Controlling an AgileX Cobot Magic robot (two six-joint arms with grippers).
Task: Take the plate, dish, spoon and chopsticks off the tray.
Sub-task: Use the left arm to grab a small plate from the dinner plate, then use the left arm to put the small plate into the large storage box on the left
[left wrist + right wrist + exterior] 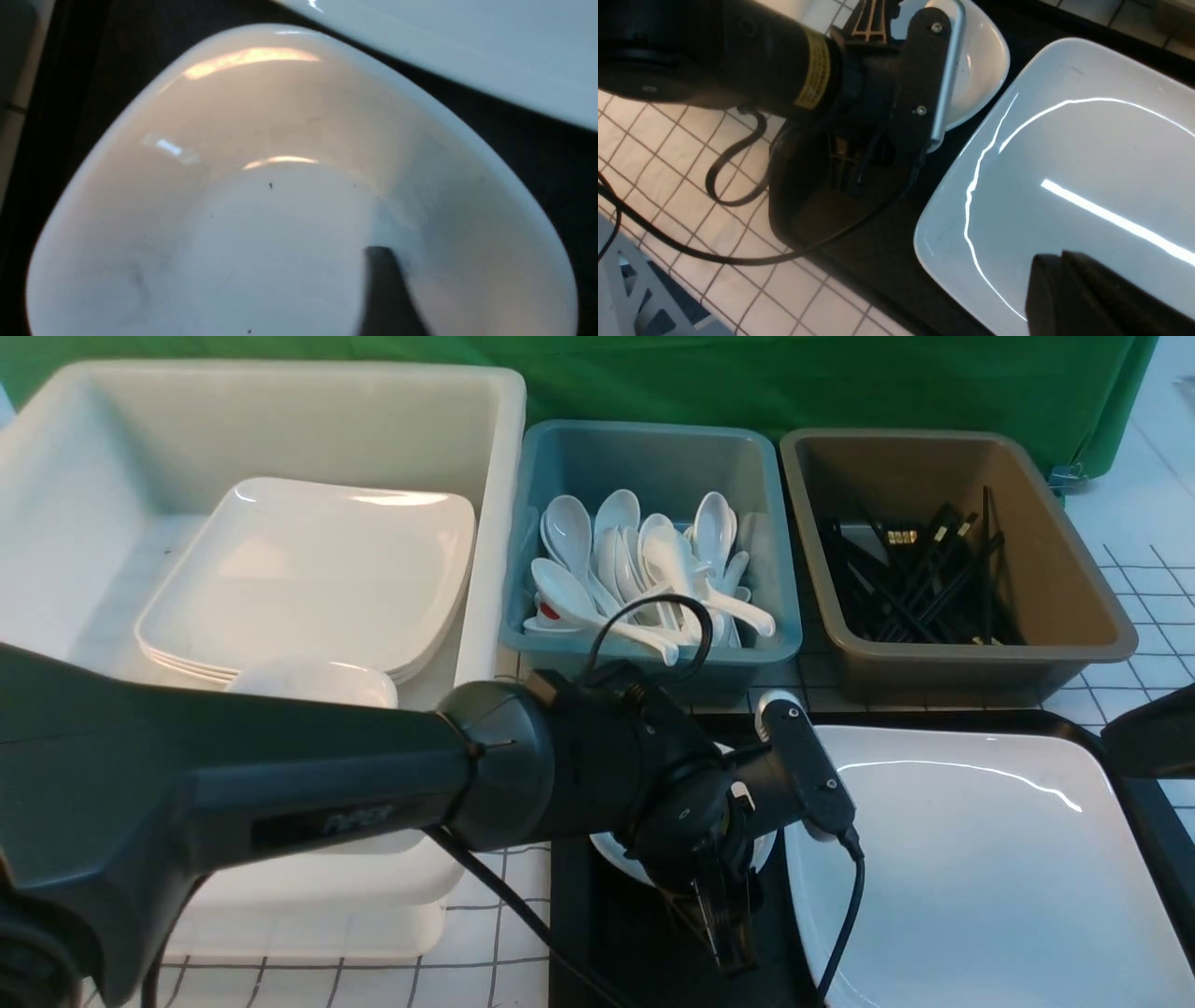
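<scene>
Before a green backdrop (747, 373), a white-tiled counter (448, 980) bears the black tray (607, 924), which holds the plate (980, 877) and a small dish (280, 210); the left arm (280, 775) reaches across low, its left hand (721, 910) spread with one finger inside the dish, while the right hand (1057, 266), pressed together, hovers above the plate.

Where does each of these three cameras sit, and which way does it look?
Front view: sits between the arms, facing forward over the tray, the plate and the white tub, teal tub and brown tub behind; the left arm crosses it.
Left wrist view: rides the left arm, looking down into the small dish; one dark jaw tip shows.
Right wrist view: rides the right arm, looking across the plate at the left arm; its own dark jaws show.
All three share the small dish and plate.
</scene>
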